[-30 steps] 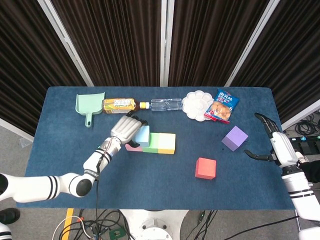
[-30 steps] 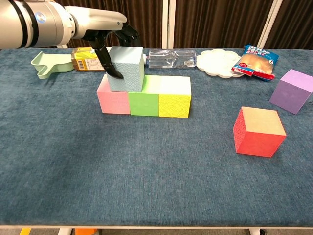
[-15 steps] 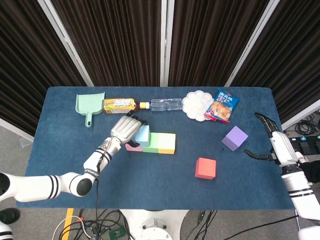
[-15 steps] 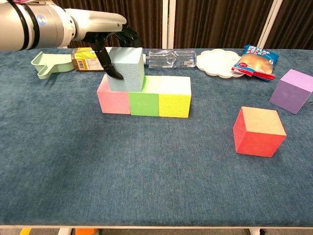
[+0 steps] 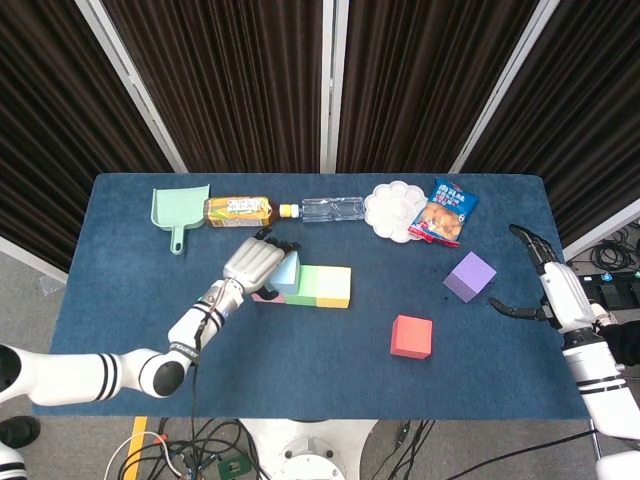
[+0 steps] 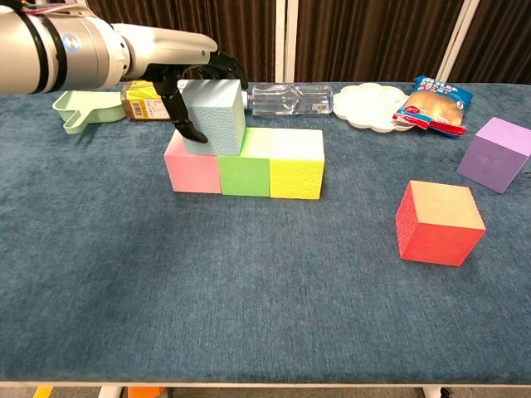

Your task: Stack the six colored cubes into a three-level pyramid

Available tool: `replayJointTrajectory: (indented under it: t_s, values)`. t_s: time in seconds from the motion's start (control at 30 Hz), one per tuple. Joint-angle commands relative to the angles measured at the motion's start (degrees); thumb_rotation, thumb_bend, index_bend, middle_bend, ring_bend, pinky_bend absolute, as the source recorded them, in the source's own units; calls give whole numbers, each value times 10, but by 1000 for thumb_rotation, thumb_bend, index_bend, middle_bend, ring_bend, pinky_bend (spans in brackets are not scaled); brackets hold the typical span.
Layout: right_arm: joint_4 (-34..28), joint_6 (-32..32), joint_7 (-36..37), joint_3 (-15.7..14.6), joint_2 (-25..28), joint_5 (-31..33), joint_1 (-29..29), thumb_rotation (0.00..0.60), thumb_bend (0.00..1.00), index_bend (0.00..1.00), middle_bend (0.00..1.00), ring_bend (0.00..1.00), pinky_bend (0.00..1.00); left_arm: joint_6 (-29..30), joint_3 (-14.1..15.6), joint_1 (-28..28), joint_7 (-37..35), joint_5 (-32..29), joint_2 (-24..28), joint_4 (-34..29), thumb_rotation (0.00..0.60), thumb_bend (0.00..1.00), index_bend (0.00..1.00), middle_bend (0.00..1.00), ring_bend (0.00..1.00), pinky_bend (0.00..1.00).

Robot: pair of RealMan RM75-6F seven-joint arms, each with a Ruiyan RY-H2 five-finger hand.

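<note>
On the blue felt-covered desk (image 6: pixel 249 290) a row of three cubes runs left to right, its long axis parallel to the desk's front edge: the pink cube (image 6: pixel 191 172), the green cube (image 6: pixel 245 174) and the yellow cube (image 6: pixel 297 177), all touching. The light blue cube (image 6: pixel 217 116) sits on top of the row, over the seam between pink and green, its faces square to the row. The left hand (image 6: pixel 187 83) holds it, dark fingers (image 6: pixel 184 116) clamped on its left and back sides; in the head view the hand (image 5: pixel 255 262) covers most of the pink cube and part of the light blue one.

The red cube (image 6: pixel 440 222) lies well to the right of the row and nearer the front edge, turned slightly off square. The purple cube (image 6: pixel 498 153) stands further right, also turned, its right corner cut off by the chest view's edge. All cubes have a fine pebbled, foam-like surface.

The right hand (image 5: pixel 545 285) hovers beyond the purple cube at the desk's right edge, fingers apart and holding nothing.

Behind the row lie a green dustpan (image 5: pixel 178 210), a tea bottle (image 5: pixel 238 209), a clear bottle (image 5: pixel 330 209), a white palette (image 5: pixel 392 210) and a snack bag (image 5: pixel 445 210).
</note>
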Motion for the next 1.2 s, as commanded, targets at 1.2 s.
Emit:
replayJointTrajectory:
  t_s: [1.2]
  values:
    - [41,-78,-108,-76,-171,5,-1,600,50,0,175,0,0,193,46,263,-219,249,168,-100,600,157,65,87,113,85]
